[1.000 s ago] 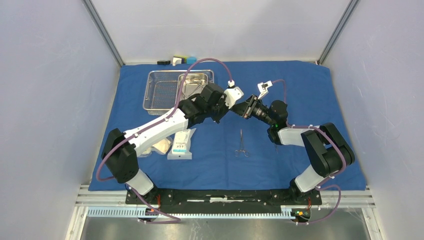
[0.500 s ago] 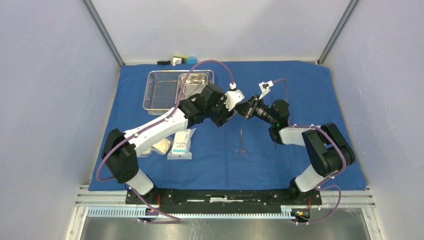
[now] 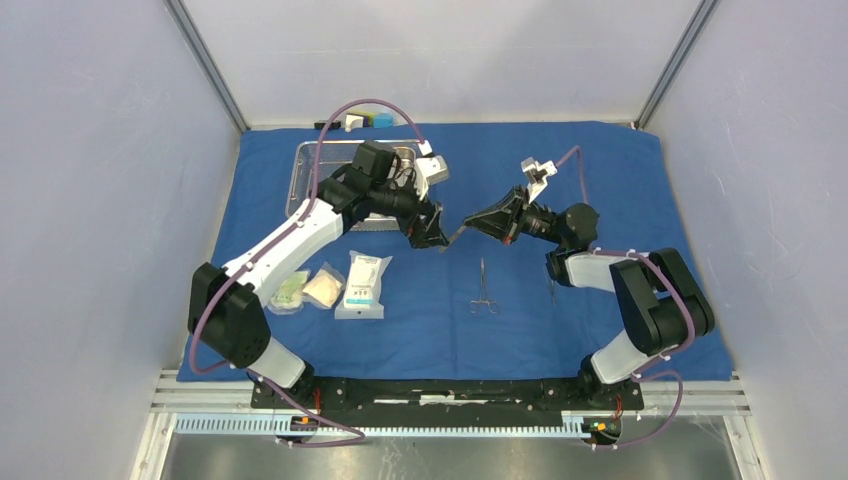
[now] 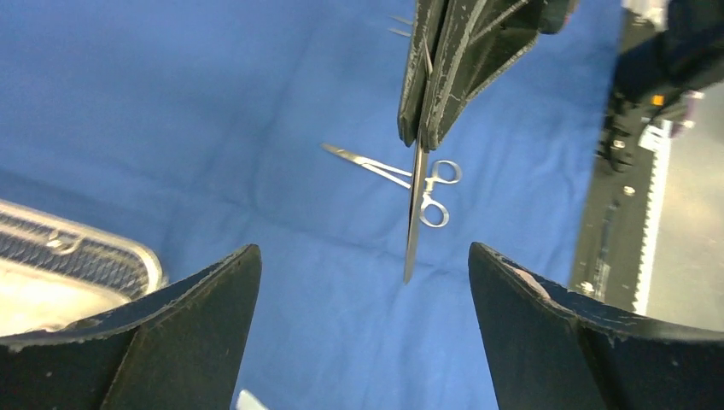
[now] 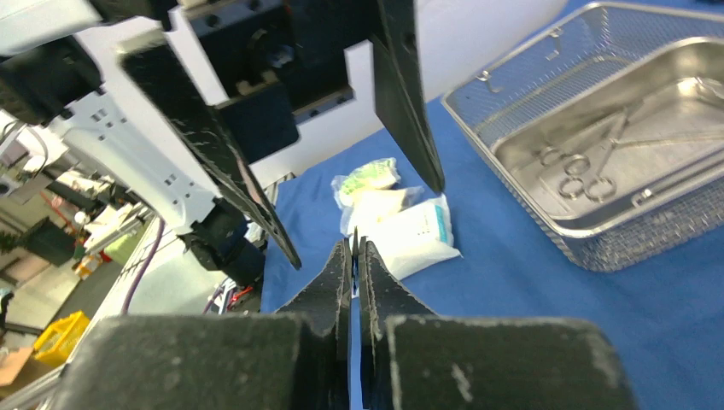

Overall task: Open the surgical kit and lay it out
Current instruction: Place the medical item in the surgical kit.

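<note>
Surgical kit: it is unwrapped and laid out on its own blue cloth (image 3: pixel 620 330).
Cloth: one, lying flat with a few soft wrinkles, and everything of the kit is on it.
Basket: one wire-mesh basket (image 3: pixel 303 170) stands at the far left of the cloth.
Pan: one steel pan (image 5: pixel 649 128) sits inside the basket and looks shiny.
Packets: three, in a row at the near left. One is greenish (image 3: pixel 288 292), one is cream (image 3: pixel 323 286), and one is white (image 3: pixel 362 285), which is the biggest.
Instruments: one scissor-like instrument (image 3: pixel 483 290) lies alone in the middle of the cloth. One slim instrument (image 4: pixel 416 213) is up in the air. Some ring-handled ones (image 5: pixel 585 166) lie in the pan, but I cannot count them surely.
Left hand (image 4: pixel 363 252): my fingers are spread fully wide, with nothing between them, and they touch nothing. It hovers just right of the basket.
Right hand (image 5: pixel 354 248): my fingers are pressed together and pinch the slim instrument. Its steel tip sticks out past my fingertips and points into the gap of my left hand, without contact.
Blocks: the small blocks (image 3: pixel 353 121) are black, white and blue, and they stand at the far edge behind the cloth.
</note>
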Tool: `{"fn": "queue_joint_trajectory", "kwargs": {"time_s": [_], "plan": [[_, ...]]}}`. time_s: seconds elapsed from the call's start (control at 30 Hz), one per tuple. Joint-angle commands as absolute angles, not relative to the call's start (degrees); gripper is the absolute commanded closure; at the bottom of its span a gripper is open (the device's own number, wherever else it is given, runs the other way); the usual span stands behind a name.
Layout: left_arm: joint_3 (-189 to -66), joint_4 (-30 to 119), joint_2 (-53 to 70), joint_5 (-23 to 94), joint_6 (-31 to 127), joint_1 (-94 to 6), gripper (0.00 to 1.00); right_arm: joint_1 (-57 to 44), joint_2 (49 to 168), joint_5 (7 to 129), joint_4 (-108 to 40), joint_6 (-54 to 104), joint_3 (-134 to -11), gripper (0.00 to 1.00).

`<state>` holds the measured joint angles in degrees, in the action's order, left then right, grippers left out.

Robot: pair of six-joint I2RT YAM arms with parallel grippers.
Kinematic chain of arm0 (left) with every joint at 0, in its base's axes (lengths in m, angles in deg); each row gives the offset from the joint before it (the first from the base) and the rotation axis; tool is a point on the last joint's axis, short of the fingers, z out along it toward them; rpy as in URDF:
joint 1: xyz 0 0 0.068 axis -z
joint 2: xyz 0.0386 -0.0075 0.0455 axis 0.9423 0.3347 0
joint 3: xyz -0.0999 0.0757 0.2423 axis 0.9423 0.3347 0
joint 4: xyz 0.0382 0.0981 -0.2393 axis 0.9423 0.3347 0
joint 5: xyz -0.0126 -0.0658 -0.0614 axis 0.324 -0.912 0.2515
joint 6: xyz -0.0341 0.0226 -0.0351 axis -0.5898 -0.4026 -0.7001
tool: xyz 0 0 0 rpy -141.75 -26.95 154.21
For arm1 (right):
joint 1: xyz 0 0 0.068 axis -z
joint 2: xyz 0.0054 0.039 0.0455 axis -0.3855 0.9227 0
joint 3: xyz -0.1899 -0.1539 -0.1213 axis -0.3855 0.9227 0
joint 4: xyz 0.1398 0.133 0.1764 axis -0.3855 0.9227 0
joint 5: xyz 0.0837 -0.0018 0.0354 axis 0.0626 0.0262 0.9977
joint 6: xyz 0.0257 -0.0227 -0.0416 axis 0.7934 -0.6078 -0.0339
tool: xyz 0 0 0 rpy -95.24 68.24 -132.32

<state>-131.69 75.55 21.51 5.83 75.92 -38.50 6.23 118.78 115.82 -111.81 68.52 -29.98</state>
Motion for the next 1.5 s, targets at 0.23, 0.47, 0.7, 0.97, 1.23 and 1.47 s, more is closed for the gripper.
{"fn": "queue_joint_trajectory", "kwargs": {"time_s": [0.23,0.47,0.7,0.97,1.23,1.47], "plan": [[-125.06,69.68,17.16,-10.51,71.88,-38.98,0.17,6.15,113.18,120.55,-124.89,71.71,-30.52,1.00],[-124.64,67.78,18.68,-13.98,69.57,-38.84,0.41,6.19,110.94,119.49,-122.25,69.54,-29.59,1.00],[-124.91,65.48,19.56,-16.03,67.35,-38.38,0.56,6.14,109.40,118.70,-119.73,67.55,-28.89,1.00],[-124.25,65.44,19.43,-16.79,67.65,-37.90,0.72,6.22,108.71,118.01,-118.54,66.29,-28.54,1.00],[-124.07,65.46,19.38,-16.80,67.70,-37.92,0.80,6.28,108.29,117.64,-118.19,65.95,-28.45,1.00],[-124.59,65.47,19.44,-16.77,67.26,-37.57,0.98,6.33,107.66,117.08,-117.04,65.05,-28.14,0.99]]}}
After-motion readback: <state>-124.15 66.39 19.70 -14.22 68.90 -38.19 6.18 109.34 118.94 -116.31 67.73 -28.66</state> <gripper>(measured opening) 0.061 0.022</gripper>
